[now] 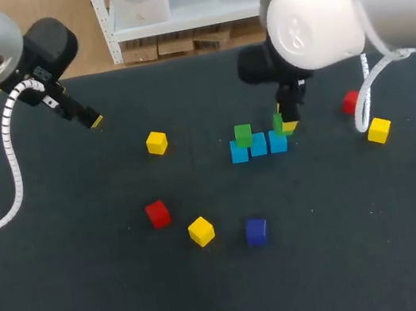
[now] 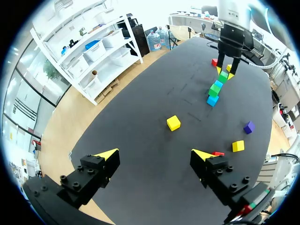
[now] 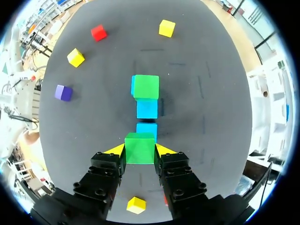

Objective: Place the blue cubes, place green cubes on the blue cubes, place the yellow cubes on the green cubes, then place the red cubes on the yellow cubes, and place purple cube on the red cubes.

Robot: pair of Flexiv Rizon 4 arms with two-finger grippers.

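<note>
The right hand (image 3: 139,150) grips a green cube (image 3: 139,147) over the end blue cube (image 3: 146,127), seemingly to stack it. The left hand (image 2: 154,154) hangs open by the far-left corner of the counter (image 1: 97,304).

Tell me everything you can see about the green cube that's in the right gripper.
The green cube is a plain, matt, evenly coloured block with flat faces and crisp edges, and no markings show. It sits level between the yellow tips of the right gripper, which press on two opposite sides. It is directly above the blue cube at the end of the blue row. It does not rest on that cube. Nothing else touches it.
</note>
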